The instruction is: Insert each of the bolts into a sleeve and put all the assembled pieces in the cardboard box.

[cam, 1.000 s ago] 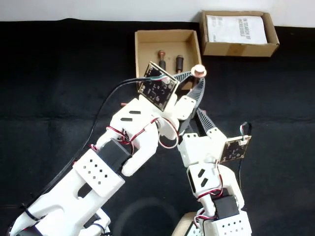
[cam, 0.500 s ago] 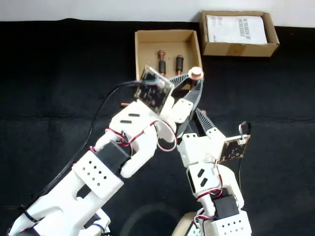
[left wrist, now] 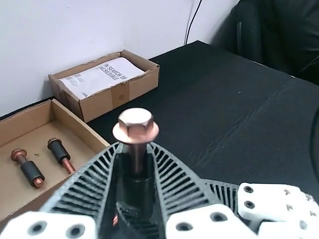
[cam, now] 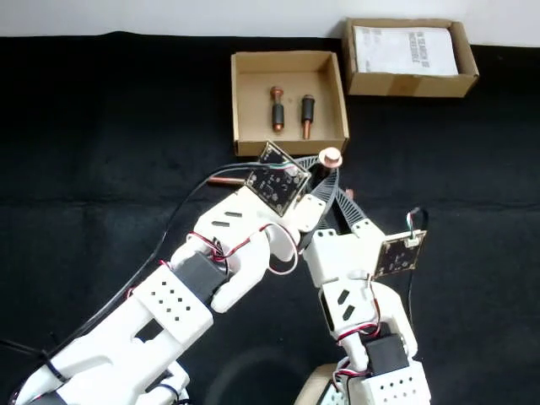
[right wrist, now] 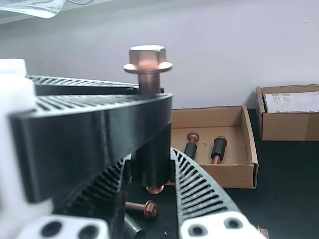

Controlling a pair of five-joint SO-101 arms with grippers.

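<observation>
A copper bolt [cam: 330, 157] stands upright in a black sleeve [left wrist: 133, 188], just in front of the cardboard box [cam: 253, 110]. My left gripper [left wrist: 134, 155] is shut on the bolt's shank, under its head, one ribbed finger on each side. My right gripper [right wrist: 153, 160] is shut on the sleeve lower down, under the left arm's fingers [right wrist: 94, 124]. In the high view both grippers meet beneath the bolt head, left gripper [cam: 316, 175] beside right gripper [cam: 332, 179]. Two assembled pieces [cam: 278, 105] lie in the box. A loose bolt [cam: 224, 180] lies on the table left of the grippers.
A second cardboard box [cam: 411, 83] holding a printed sheet stands at the back right. Another small copper piece [cam: 350, 194] lies on the black cloth by the right arm's fingers. Both white arms cross the lower middle of the table.
The left gripper, with the bolt between its fingers, has moved lower, while the right gripper has stayed in place.
</observation>
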